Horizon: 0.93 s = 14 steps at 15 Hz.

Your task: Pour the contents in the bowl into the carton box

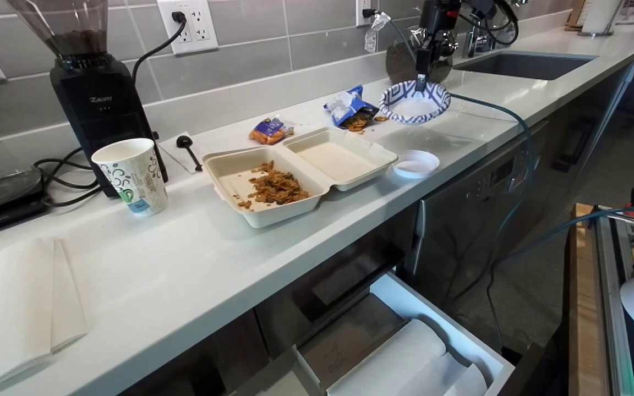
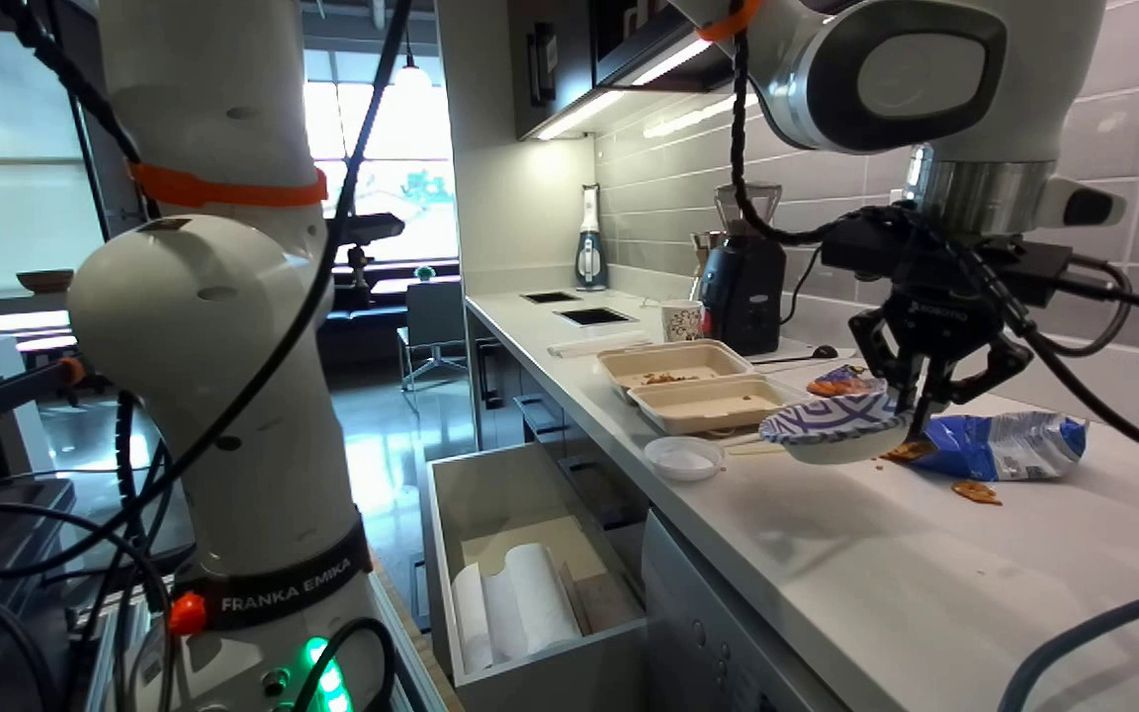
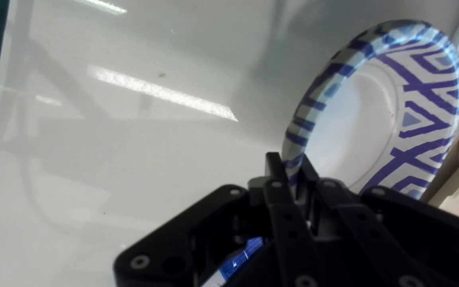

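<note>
Black two-fingered gripper (image 3: 291, 167) pinches the round blue-and-white paper bowl (image 3: 373, 113) by its rim, likely to ease tipping, near the beige clamshell carton box (image 1: 333, 158) whose farther half holds brownish-orange food chunks (image 1: 277, 187).

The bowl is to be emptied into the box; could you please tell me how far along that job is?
Looks done: food pieces lie heaped in one half of the box, and the visible inside of the bowl shows none. In hand: the gripper holds the bowl by its rim above the counter, not over the box. Left: probably just setting the bowl down.
</note>
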Motion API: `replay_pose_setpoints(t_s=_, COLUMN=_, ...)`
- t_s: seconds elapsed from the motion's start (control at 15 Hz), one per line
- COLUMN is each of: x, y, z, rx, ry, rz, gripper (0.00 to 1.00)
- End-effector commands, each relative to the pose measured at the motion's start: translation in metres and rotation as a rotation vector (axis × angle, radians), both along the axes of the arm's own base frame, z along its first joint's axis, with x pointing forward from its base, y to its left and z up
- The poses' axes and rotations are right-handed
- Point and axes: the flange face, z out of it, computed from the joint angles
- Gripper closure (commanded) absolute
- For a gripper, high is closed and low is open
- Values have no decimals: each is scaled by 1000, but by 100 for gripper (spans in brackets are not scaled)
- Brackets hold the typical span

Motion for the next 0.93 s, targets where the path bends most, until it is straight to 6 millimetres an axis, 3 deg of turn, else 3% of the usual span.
replay_pose_setpoints(t_s=0.0, x=-11, y=-7, z=-21, rx=19, ry=2, rz=12, gripper=97)
replay_pose_setpoints(t_s=0.67, x=-13, y=-9, z=-48, rx=35, ry=37, rz=32, gripper=97)
replay_pose_setpoints(t_s=0.73, x=-12, y=-9, z=-47, rx=20, ry=37, rz=35, gripper=64)
replay_pose_setpoints(t_s=0.87, x=-11, y=-11, z=-45, rx=7, ry=20, rz=25, gripper=58)
